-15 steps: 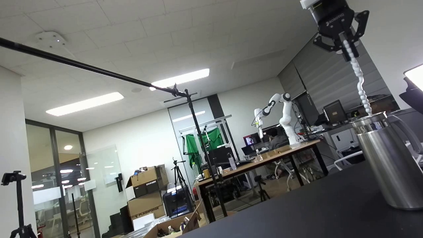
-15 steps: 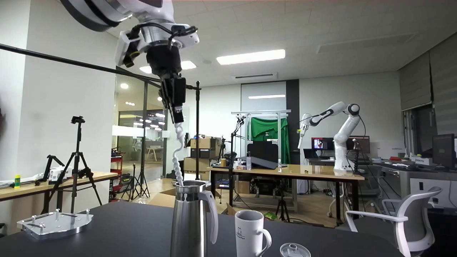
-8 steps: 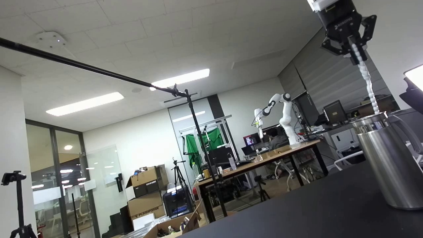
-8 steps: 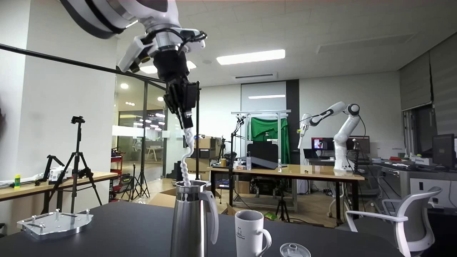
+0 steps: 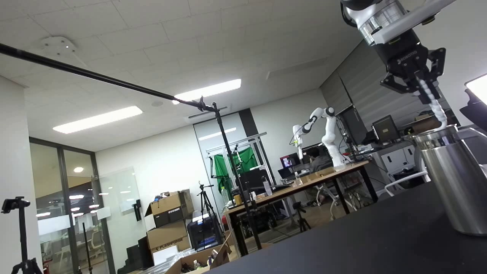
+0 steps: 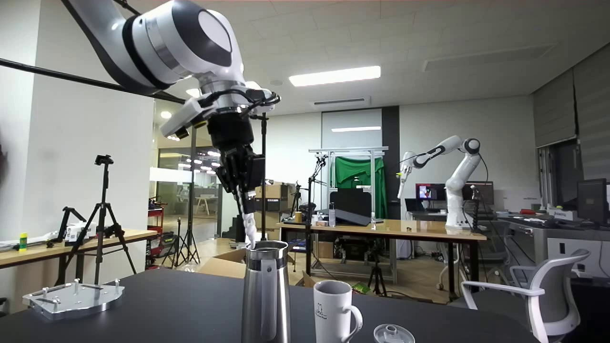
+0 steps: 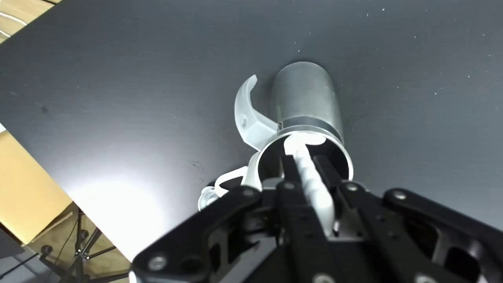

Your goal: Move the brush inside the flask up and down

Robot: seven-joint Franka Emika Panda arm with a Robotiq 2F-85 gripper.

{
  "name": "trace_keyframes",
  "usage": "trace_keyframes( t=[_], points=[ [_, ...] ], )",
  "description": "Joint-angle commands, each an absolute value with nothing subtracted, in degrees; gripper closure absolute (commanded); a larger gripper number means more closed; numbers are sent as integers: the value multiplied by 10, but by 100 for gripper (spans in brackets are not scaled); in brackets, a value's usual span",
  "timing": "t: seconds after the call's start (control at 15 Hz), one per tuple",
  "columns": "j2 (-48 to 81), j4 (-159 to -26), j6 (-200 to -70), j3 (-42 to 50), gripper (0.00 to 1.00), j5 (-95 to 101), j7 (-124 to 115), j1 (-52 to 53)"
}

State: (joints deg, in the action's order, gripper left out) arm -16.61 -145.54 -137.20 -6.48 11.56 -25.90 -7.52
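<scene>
The flask, a tall brushed-metal jug with a handle, stands on the dark table in both exterior views (image 5: 454, 182) (image 6: 282, 305) and in the wrist view (image 7: 306, 90). The brush, a white twisted rod, shows in both exterior views (image 5: 437, 112) (image 6: 249, 229) and in the wrist view (image 7: 312, 181). Its lower part enters the flask mouth at a tilt and bends near the rim. Its bristle end is hidden inside. My gripper (image 5: 425, 99) (image 6: 245, 209) (image 7: 305, 159) is shut on the upper handle, close above the flask rim.
A white mug (image 6: 329, 309) stands close beside the flask, partly hidden behind it in the wrist view (image 7: 250, 173). A clear lid (image 6: 393, 334) lies near the mug. A metal plate with posts (image 6: 74, 302) lies at the table's left in an exterior view.
My gripper has moved down with the brush, so less of it shows above the rim. The flask has shifted slightly to the right and turned, its handle now facing an exterior camera.
</scene>
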Motion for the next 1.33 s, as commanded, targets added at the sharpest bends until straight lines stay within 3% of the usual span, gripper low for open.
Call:
trace_keyframes(
  t=[0.0, 0.47, 1.0, 1.27],
  points=[
    [-230, -1443, -1301, -72, 96, 119, -262, -58],
    [-330, -1457, -1273, -79, 96, 108, -283, -65],
    [-237, -1504, -1412, -55, 96, 59, -300, -91],
    [-205, -1479, -1399, -12, 96, -13, -236, -76]
  ],
)
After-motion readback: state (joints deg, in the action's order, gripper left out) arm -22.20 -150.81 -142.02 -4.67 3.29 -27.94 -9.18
